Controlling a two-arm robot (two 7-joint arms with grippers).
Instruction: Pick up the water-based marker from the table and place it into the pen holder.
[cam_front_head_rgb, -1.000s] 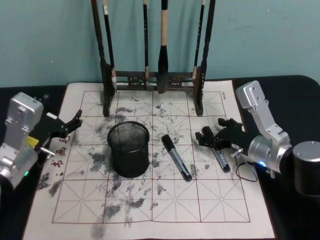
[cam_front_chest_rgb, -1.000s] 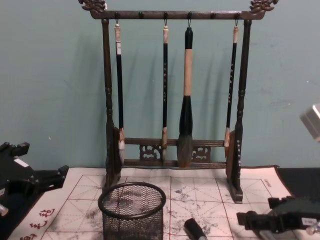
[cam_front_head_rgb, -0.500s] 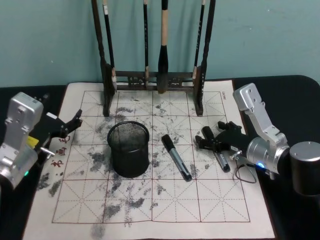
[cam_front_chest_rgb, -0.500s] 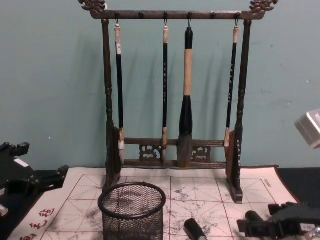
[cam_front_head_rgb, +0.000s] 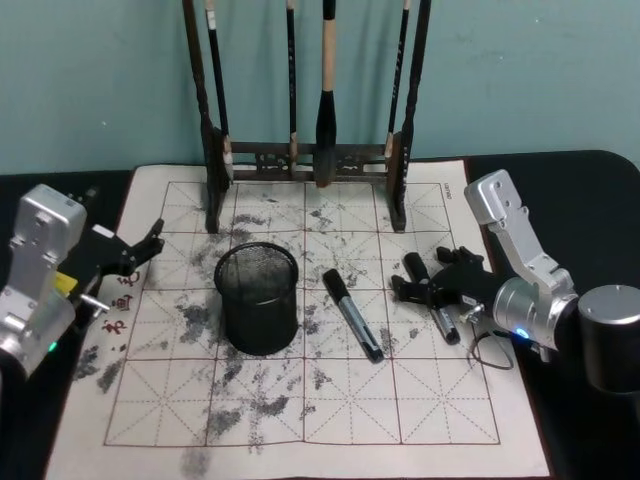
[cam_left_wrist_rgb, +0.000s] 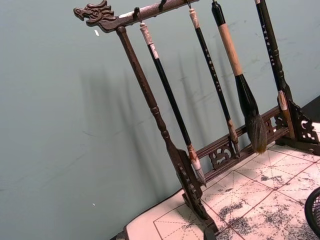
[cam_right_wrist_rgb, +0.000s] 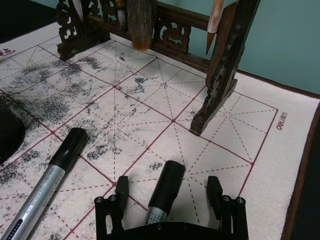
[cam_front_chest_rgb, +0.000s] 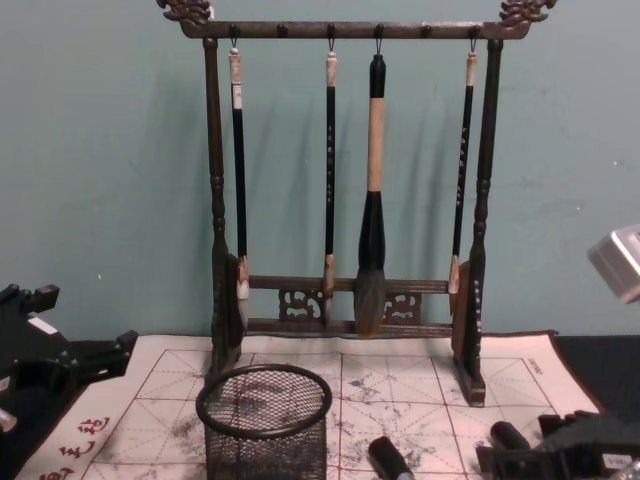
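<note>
**Right gripper straddling the marker, ready to close**

The right gripper (cam_front_head_rgb: 420, 280) is sitting low over the grid-printed calligraphy mat (cam_front_head_rgb: 300, 420). Its jaws are standing apart, one finger on each side of the water-based marker (cam_right_wrist_rgb: 165, 192), and neither finger seems to be touching it. To do this step well, the fingers should probably be closing evenly on the barrel just behind the black cap. That way the round body is being pinched across its width rather than rolled sideways, and a straight lift should follow before any swing left.

The marker is lying flat between the open fingers, near the right foot of the brush rack (cam_front_head_rgb: 300, 152). Its cap is pointing toward the rack and its silver barrel is running back under the gripper. A second marker (cam_front_head_rgb: 352, 315) is lying apart from it, toward the black wire-mesh pen holder (cam_front_head_rgb: 258, 320), which is standing upright farther left. The left gripper (cam_front_head_rgb: 140, 250) is resting at the mat's left edge.
</note>
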